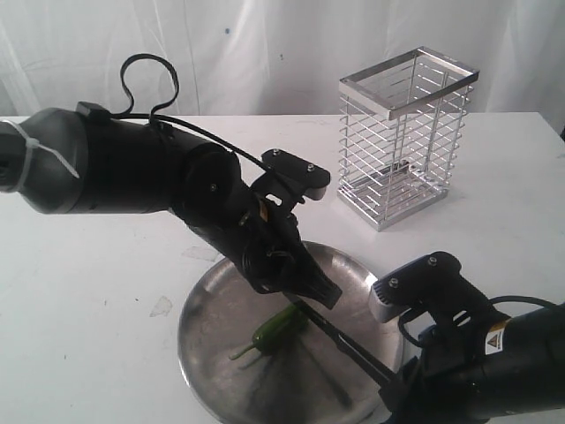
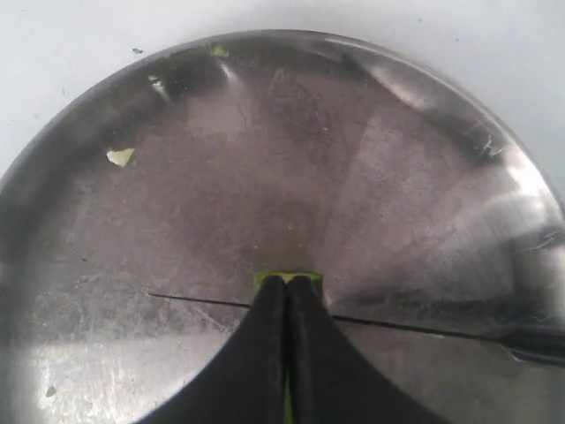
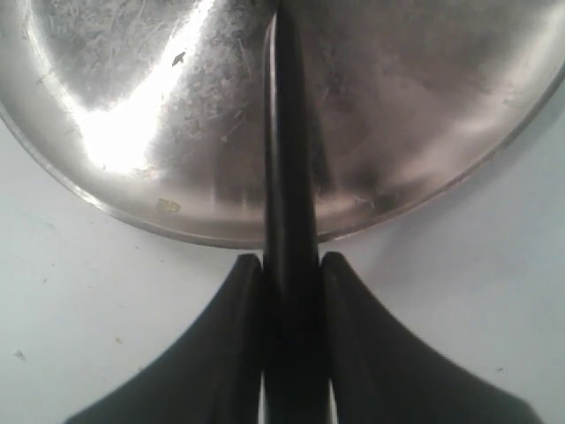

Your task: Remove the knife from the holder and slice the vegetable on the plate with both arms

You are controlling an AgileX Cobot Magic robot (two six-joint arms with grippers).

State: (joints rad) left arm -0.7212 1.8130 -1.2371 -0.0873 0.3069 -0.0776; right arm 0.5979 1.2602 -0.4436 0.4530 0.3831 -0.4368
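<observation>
The green chilli pepper vegetable [image 1: 275, 330] lies on the round silver plate [image 1: 212, 353]. My left gripper [image 1: 318, 290] comes down on the pepper's right end. In the left wrist view it [image 2: 288, 283] is shut above the pepper [image 2: 300, 275], with green showing at the tips and between the fingers. My right gripper [image 3: 291, 261] is shut on the black handle of the knife [image 3: 287, 159], low at the plate's front right. The dark blade [image 1: 344, 344] reaches across the plate to the pepper, close to the left fingers. It shows edge-on as a thin line [image 2: 397, 325].
The silver wire holder [image 1: 402, 137] stands at the back right on the white table, with nothing visible in it. Small pale pepper scraps [image 2: 119, 156] lie on the plate [image 2: 177, 221]. A faint scrap [image 1: 161, 306] lies on the table left of the plate.
</observation>
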